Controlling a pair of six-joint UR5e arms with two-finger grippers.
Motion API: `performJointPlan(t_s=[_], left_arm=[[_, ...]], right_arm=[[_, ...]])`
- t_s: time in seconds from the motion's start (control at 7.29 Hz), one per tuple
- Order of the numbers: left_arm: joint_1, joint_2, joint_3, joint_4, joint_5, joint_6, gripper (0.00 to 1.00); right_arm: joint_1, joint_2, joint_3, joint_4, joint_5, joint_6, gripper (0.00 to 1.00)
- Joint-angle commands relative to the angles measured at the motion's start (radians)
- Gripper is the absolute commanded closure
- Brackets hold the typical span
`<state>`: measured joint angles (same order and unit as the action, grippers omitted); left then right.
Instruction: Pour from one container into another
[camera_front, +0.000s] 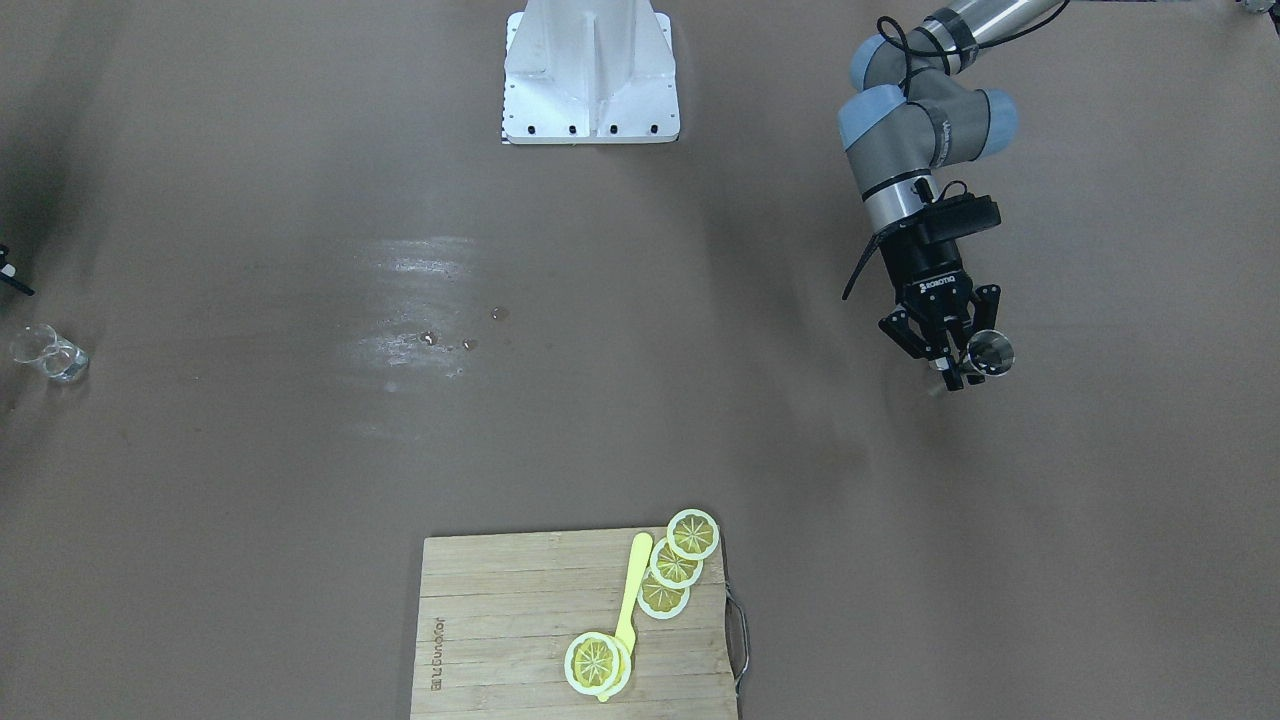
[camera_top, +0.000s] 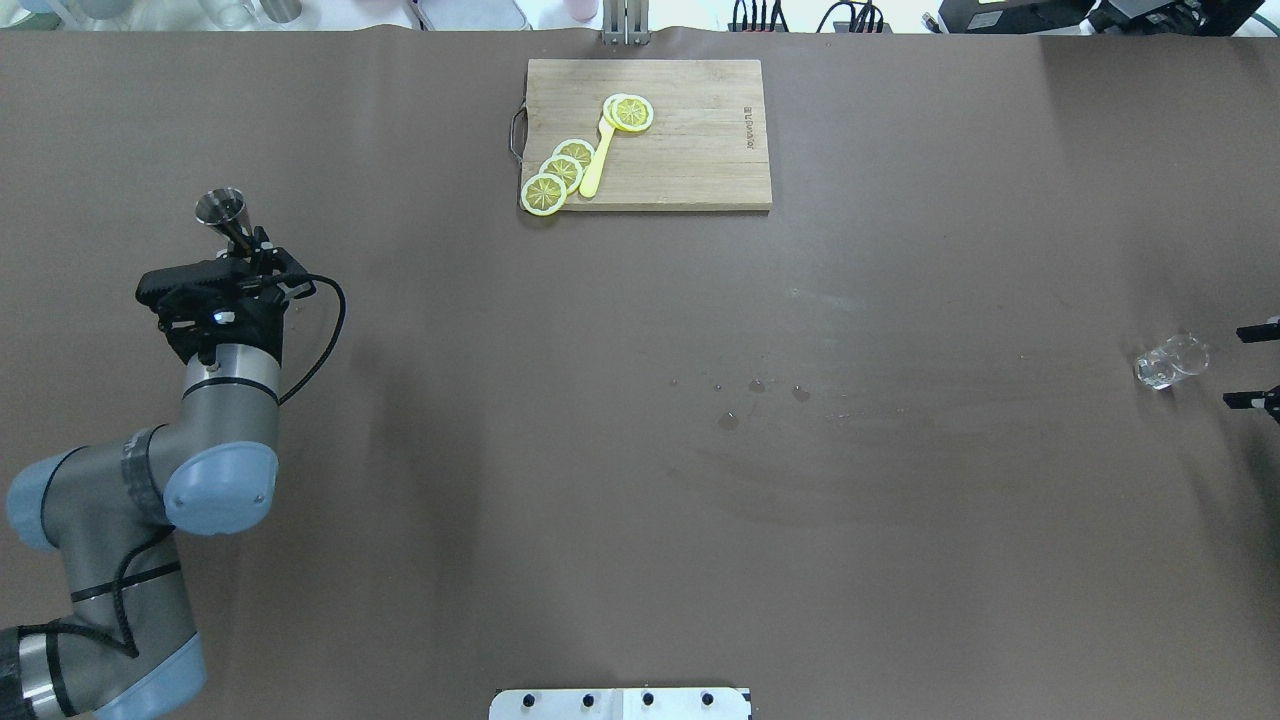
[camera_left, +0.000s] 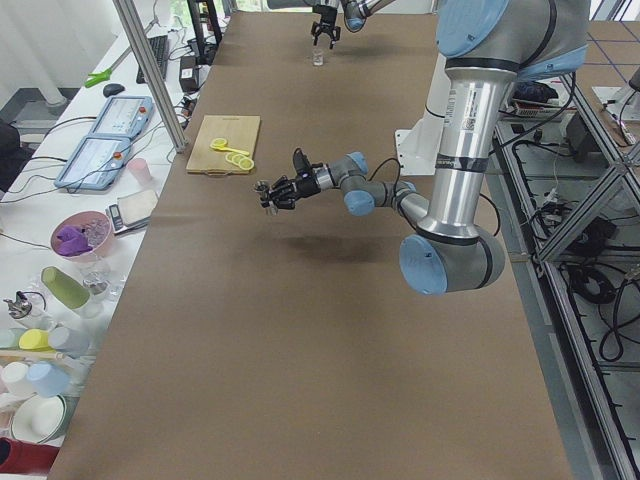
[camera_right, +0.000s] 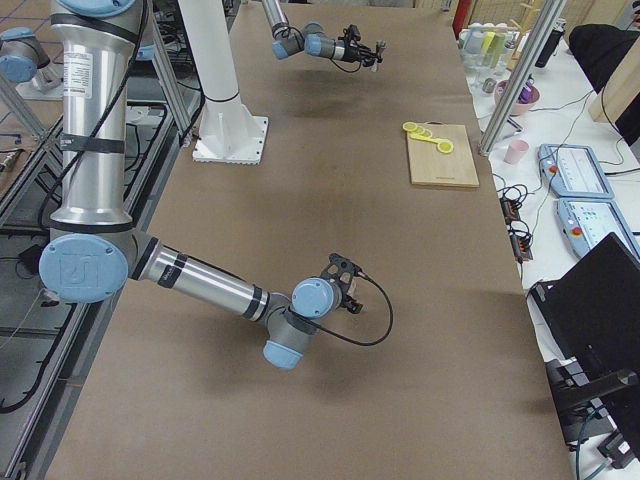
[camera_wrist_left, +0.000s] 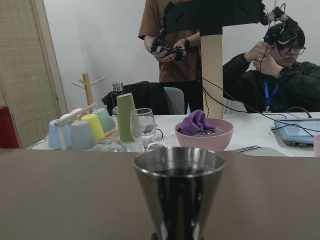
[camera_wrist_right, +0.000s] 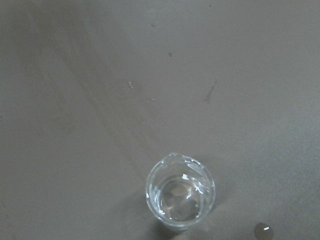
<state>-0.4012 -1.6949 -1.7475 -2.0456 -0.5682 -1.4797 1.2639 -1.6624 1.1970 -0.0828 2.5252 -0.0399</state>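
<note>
A steel jigger (camera_top: 222, 208) is held upright above the table's left side, with my left gripper (camera_top: 252, 256) shut on its lower part. The left wrist view shows the jigger's (camera_wrist_left: 179, 187) rim level, and dark inside. At the far right a small clear glass beaker (camera_top: 1172, 360) stands on the table. From above, in the right wrist view, the beaker (camera_wrist_right: 180, 196) shows a little clear liquid. My right gripper (camera_top: 1238, 366) is open just beyond the beaker, not touching it; only its fingertips (camera_top: 1256, 331) show at the overhead view's edge.
A wooden cutting board (camera_top: 700, 140) with lemon slices (camera_top: 560, 172) and a yellow utensil (camera_top: 597, 160) lies at the far middle edge. Several water drops (camera_top: 757, 386) and a wet smear mark the table's middle. The robot's white base (camera_front: 590, 75) is at the near edge.
</note>
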Motion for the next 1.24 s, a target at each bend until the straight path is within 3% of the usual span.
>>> performJointPlan(t_s=[0.0,0.14,0.55,0.69,0.82,0.96,1.1], left_arm=[[0.076,0.061,-0.04,0.024,0.039,-0.111,1.0],[0.102,0.054,-0.038,0.024,0.051,-0.113,1.0],[0.111,-0.026,0.029,0.027,0.067,-0.109,1.0],[0.102,-0.055,0.055,0.038,0.068,-0.109,0.96],[0.085,-0.087,0.087,0.039,0.067,-0.109,0.86],[0.072,-0.112,0.123,0.039,0.067,-0.111,0.84],[0.065,-0.124,0.137,0.039,0.065,-0.111,0.77]], right_arm=[[0.037,-0.083,0.135,-0.177,0.035,0.034,0.0],[0.04,-0.141,0.271,-0.368,0.038,0.034,0.0],[0.066,-0.223,0.615,-0.987,-0.09,0.037,0.0],[0.075,-0.227,0.671,-1.144,-0.153,0.037,0.0],[0.103,-0.232,0.679,-1.302,-0.16,0.035,0.0],[0.123,-0.24,0.678,-1.404,-0.164,0.023,0.0],[0.127,-0.235,0.687,-1.475,-0.227,0.021,0.0]])
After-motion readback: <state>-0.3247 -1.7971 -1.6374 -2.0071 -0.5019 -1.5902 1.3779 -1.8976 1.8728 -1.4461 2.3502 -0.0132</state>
